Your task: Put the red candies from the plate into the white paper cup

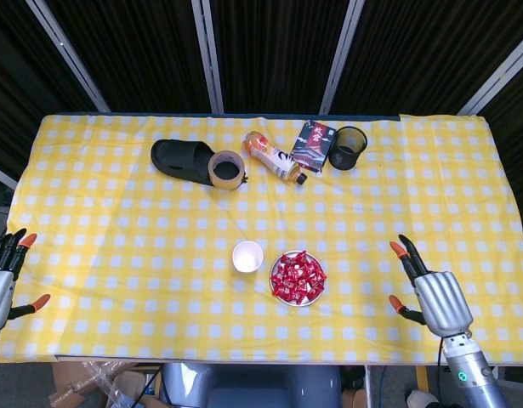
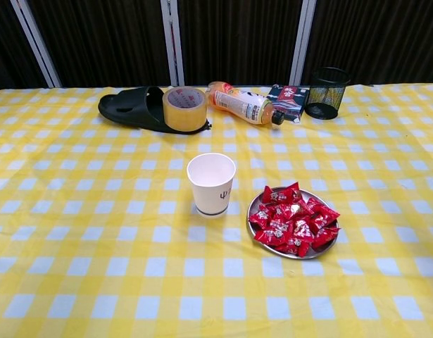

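Only in the head view do we see our hands. Our right hand [image 1: 435, 293] hovers at the near edge of the table [image 1: 116, 255], fingers spread, holding nothing. Our left hand [image 1: 2, 280] hangs off the opposite end, fingers likewise apart and empty. The plate [image 1: 280, 295] of red candies [image 1: 298, 276] sits well to the left of our right hand, the cup [image 1: 247, 256] just beyond it. The chest view shows the cup upright, just beside the plate.

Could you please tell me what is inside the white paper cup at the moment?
The paper cup looks empty: its bare white inner wall shows in both views. The red candies all lie piled on the plate beside it. The cup's very bottom is hidden in the chest view.
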